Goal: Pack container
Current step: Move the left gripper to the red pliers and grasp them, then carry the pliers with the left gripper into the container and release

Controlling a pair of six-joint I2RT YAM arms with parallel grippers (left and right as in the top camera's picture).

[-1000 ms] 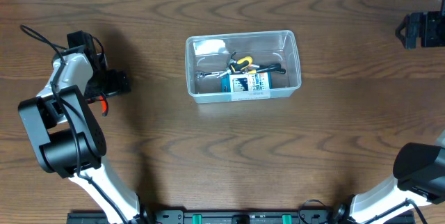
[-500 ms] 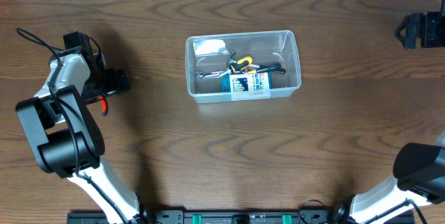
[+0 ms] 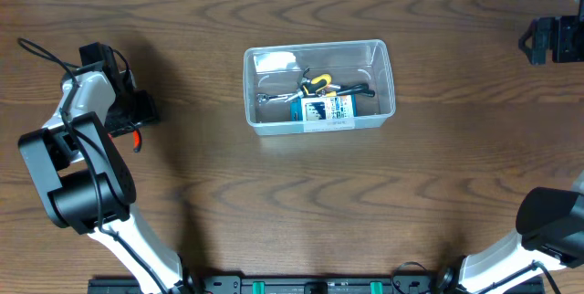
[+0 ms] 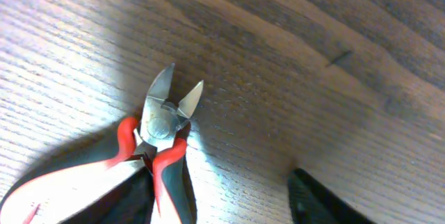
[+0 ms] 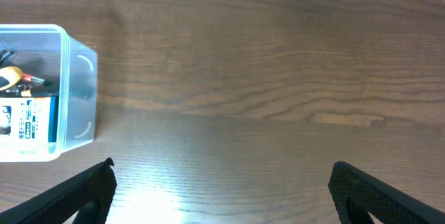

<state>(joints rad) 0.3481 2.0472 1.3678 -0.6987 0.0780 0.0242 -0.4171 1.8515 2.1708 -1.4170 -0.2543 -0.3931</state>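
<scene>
We are poising the left gripper (image 3: 139, 110), spread and empty, by the cutters (image 4: 163, 123). Next we are likely needing to pinch them, then carry them to the container (image 3: 383, 57).

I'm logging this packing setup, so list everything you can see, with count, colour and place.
table: one, dark brown wood, under everything
container: one, clear, table centre
box: one, blue and white, inside the container, by the wall nearer the robot
tool: one, yellow and black, inside the container, middle
cutters: one, red handles, on the table, far left
left gripper: black, open, at the cutters
right gripper: black, open, far right
</scene>
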